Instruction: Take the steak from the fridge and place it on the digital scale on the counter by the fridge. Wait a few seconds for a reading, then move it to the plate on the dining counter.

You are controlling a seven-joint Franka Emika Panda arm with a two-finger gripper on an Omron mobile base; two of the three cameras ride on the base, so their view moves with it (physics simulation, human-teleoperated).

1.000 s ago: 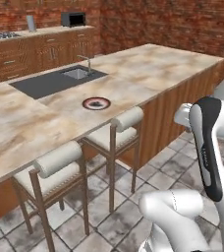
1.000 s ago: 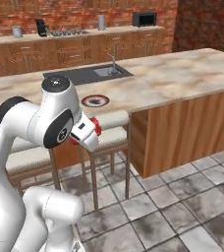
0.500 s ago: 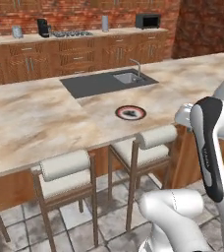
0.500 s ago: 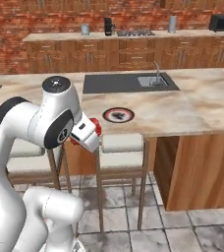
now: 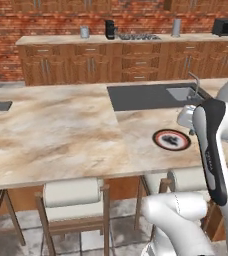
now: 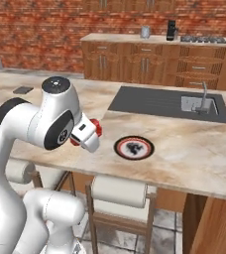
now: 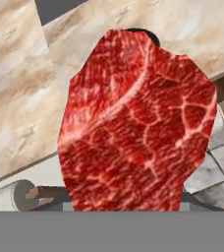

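My pincer (image 6: pixel 87 135) is clenched on the steak (image 7: pixel 136 123), which fills the middle of my hand view as a marbled red slab held up close; in the right base view a bit of its red (image 6: pixel 97 129) shows just behind my white hand. I hold it in the air at the near edge of the dining counter (image 5: pixel 56 135), above the stools (image 6: pixel 120 191) tucked under the overhang. The plate (image 5: pixel 171 139) sits on the marble just in front of the dark sink panel (image 5: pixel 146 97), near my hand but apart from it; its dark rim rings a pale centre with a dark blotch. In the right base view the plate (image 6: pixel 134 148) lies just to the right of my hand. A small dark square pad (image 5: pixel 1 106) lies far off on the counter's left end. Behind, wooden cabinets (image 5: pixel 116 65) run along the brick wall.
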